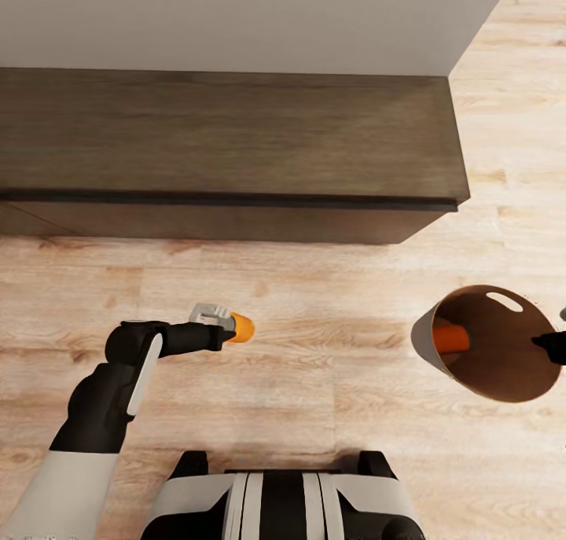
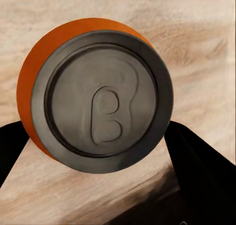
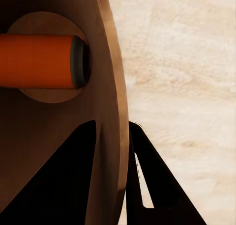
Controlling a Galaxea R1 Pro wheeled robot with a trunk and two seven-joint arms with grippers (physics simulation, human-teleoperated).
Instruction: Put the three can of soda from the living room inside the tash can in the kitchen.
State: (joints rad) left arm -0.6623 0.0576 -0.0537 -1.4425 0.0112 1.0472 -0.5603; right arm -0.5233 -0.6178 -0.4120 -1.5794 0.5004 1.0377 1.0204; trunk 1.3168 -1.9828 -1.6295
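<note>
Light wood plank floor point(image 1: 330, 383), long dark wood low cabinet point(image 1: 228, 147) against plain white wall point(image 1: 236, 13)

White upper left arm point(image 1: 71, 485), black forearm, black-and-white base point(image 1: 287, 497).

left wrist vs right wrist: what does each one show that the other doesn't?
Left wrist alone: the grey lid and pull tab of an orange soda can, seen end-on, clamped between the left gripper's dark fingers.
Right wrist alone: the coppery inside of the trash can, tilted, with a second orange can lying on its side against the bottom; the right gripper straddles the bin's wall, one finger inside, one outside.
Both: an orange can, dark fingers shut on something, and light wood floor behind.
</note>
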